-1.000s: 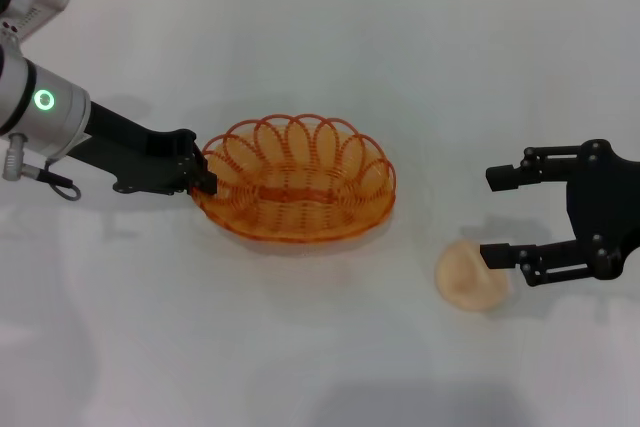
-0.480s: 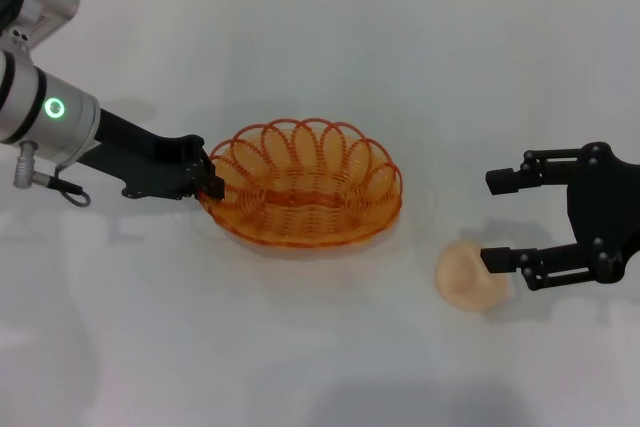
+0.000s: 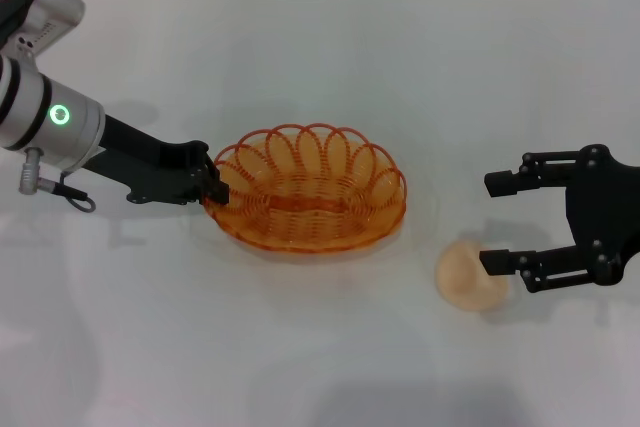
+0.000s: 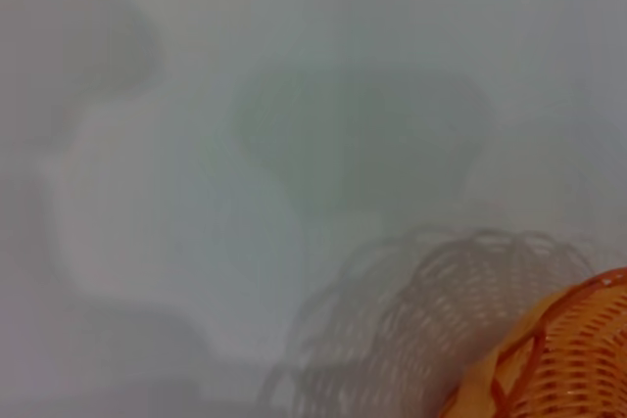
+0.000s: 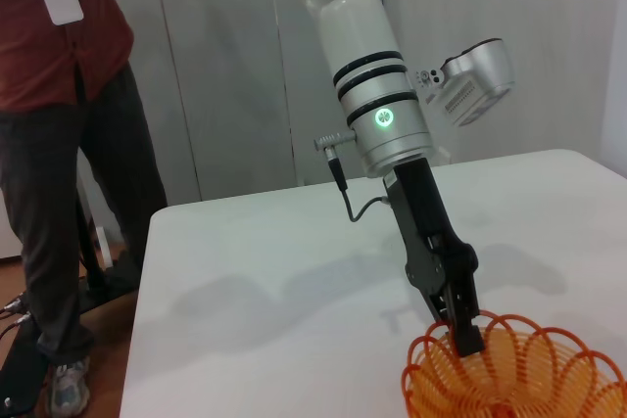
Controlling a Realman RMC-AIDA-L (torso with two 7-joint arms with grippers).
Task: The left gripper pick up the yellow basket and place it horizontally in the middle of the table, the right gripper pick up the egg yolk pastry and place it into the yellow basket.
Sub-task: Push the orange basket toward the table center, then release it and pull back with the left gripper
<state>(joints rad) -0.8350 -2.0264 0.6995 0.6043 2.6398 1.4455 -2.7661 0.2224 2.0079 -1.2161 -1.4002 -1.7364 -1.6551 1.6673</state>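
A white worktop (image 3: pixel 320 367) is in view with the yellow basket (image 3: pixel 306 201), looped-rimmed, at centre frame, its left rim seemingly clamped by the left pincer (image 3: pixel 208 187). Lower right, the right pincer (image 3: pixel 498 222) gapes beside the egg yolk pastry (image 3: pixel 467 274).

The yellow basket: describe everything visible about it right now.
The yellow basket is an oval, orange-yellow, translucent basket of wire-like strands, with a rim of looped petals and a woven flat bottom. It holds nothing and appears level near the middle of the white table. The left gripper is shut on its left rim. The egg yolk pastry lies apart on its right, by the open right gripper. Whether its base touches the table is unclear.
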